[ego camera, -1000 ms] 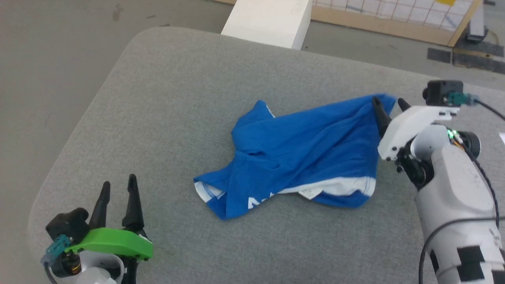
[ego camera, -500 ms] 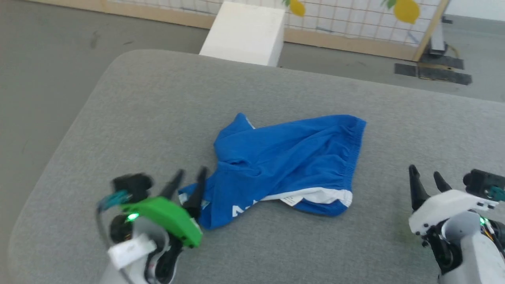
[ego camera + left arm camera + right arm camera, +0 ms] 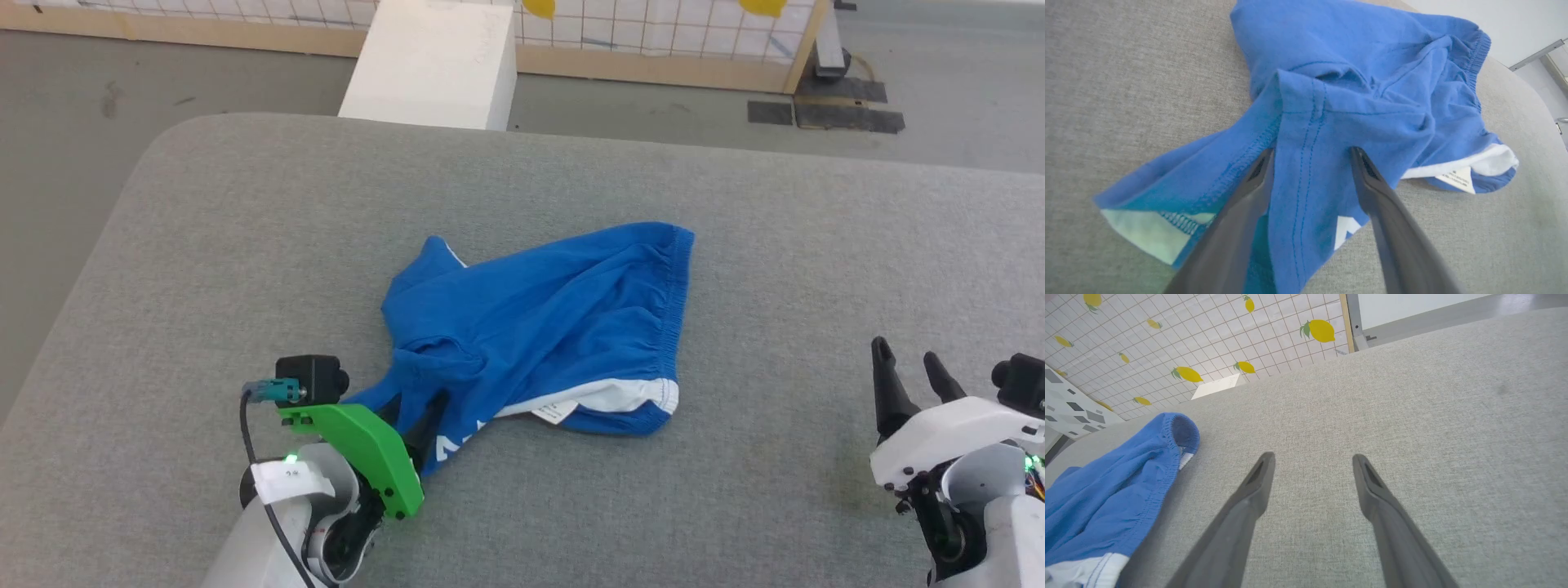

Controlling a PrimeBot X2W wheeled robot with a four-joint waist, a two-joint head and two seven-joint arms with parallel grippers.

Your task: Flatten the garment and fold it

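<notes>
Clearly nearer, the left fingers (image 3: 1384, 212) straddle, wide open, the seven-o'clock end of the garment (image 3: 539, 327), which stretches toward two o'clock on the counter (image 3: 245, 204); the right fingers (image 3: 886, 384), also wide, hover empty at four o'clock.

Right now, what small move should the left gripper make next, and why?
Probably close the left gripper on the garment: its open jaws straddle a raised seam fold at the bunched end, so a pinch could pull it flat. The right gripper stands open over the table, apart from the cloth.
</notes>
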